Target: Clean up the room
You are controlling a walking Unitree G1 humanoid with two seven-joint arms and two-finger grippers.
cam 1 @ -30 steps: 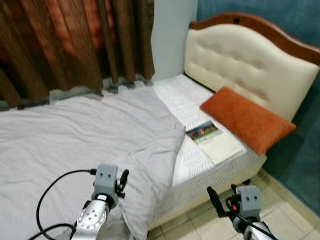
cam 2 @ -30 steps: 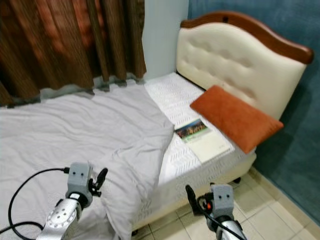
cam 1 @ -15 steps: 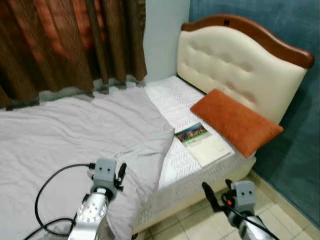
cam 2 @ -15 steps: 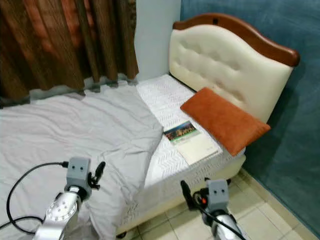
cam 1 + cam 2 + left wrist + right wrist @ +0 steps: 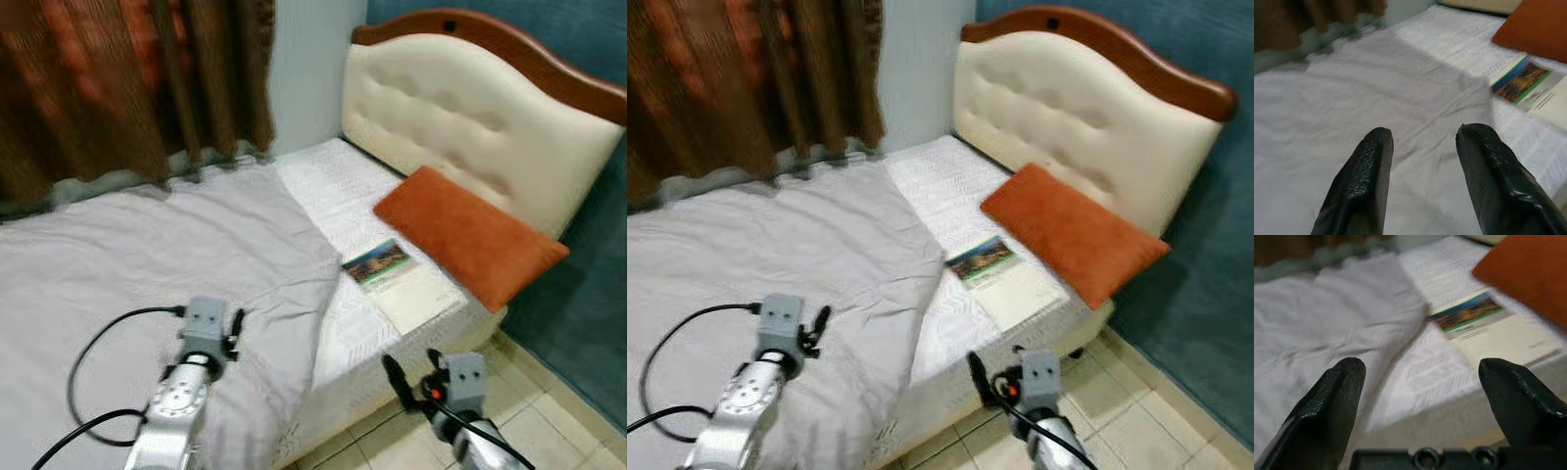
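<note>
Home bedroom, bed (image 5: 196, 255) with padded headboard (image 5: 460, 108) (orange pillow (image 5: 468, 235)), curtains (image 5: 127, 78)

Room was lit pretty evenly and soft, no hard shadows anywhere, just gentle shading in the folds of the grey sheet (image 5: 147, 245). The brown curtains (image 5: 118, 78) looked smeared and a bit blurry in both head views. Slight sheen on the cream headboard (image 5: 460, 117). Wrist shots were soft too, with only the black fingers (image 5: 1361, 186) up close in focus.
</note>
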